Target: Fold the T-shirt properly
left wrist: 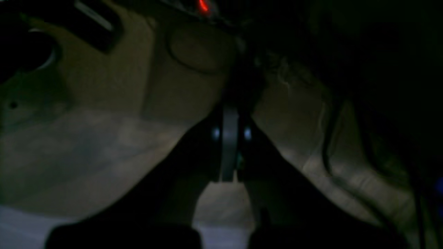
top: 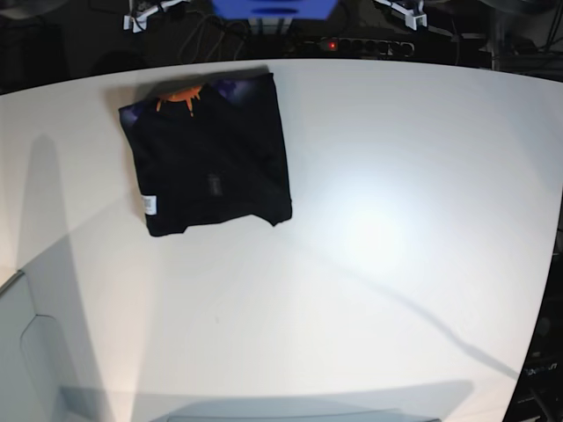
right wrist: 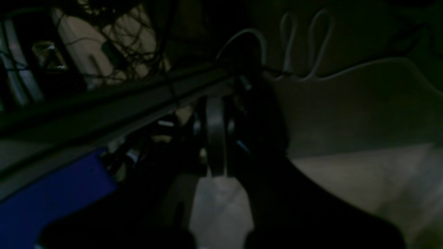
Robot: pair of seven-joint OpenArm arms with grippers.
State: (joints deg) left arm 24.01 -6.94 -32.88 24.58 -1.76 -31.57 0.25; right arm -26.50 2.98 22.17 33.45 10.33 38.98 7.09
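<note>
The T-shirt point(top: 207, 158) lies folded into a rough black square at the far left of the white table point(top: 396, 220). Its white label tag point(top: 148, 204) shows at its front left edge. An orange sun print point(top: 180, 95) with a bit of purple shows at its back edge. My right gripper shows at the top edge of the base view. In the dark left wrist view my left gripper point(left wrist: 230, 138) has its jaws together with nothing between them. In the dark right wrist view my right gripper point(right wrist: 216, 138) is shut the same way. The shirt does not show in either wrist view.
A power strip with a red light point(top: 332, 44) and a blue box point(top: 273, 9) sit behind the table's back edge. A grey panel point(top: 26, 352) stands at the front left corner. White cables point(right wrist: 304, 52) and a blue box point(right wrist: 52, 193) show near my right gripper.
</note>
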